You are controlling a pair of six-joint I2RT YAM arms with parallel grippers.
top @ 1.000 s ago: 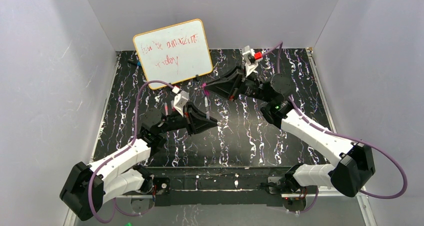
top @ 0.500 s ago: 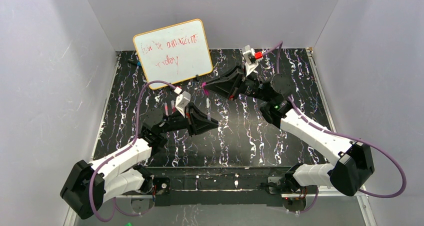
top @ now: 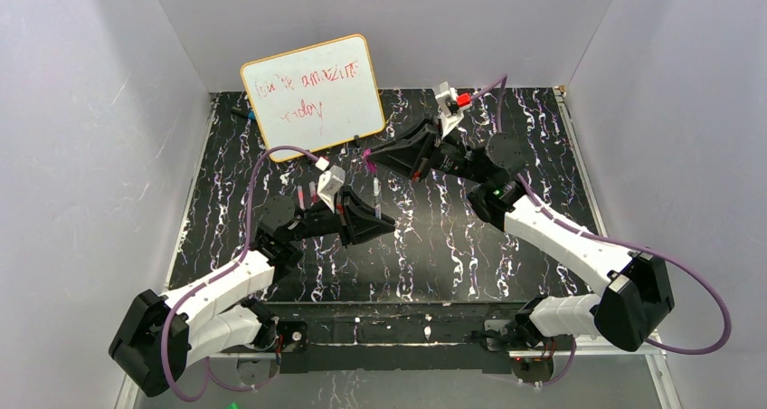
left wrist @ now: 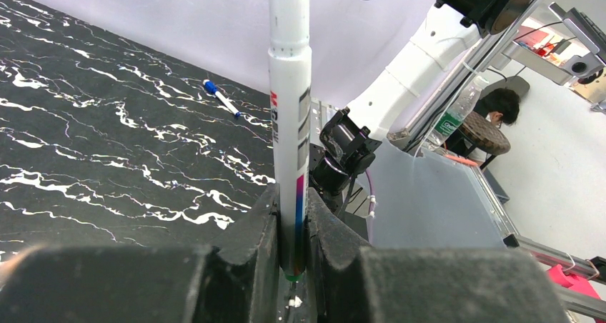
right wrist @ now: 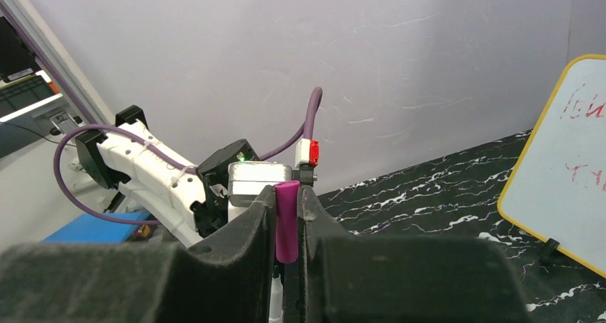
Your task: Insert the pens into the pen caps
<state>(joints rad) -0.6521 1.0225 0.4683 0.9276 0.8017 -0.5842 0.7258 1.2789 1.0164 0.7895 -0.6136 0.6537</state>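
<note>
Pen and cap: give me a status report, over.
Left gripper shut on white pen. Right gripper shut on magenta cap. Pen and cap apart, not joined. Nothing seen between them.

Whiteboard (top: 312,97): I see it propped up at the table's far left, with a yellow-orange frame and red handwriting I can't read.
Table (top: 452,246): black top with white marbled streaks.
Blue marker (top: 240,114): lies flat near the far-left corner, just beside the whiteboard's left edge.
Walls (top: 90,110): plain pale grey on three sides.
Background: my left wrist feed shows a dark-haired person (left wrist: 500,105) and a green-labelled bottle (left wrist: 454,116).
</note>
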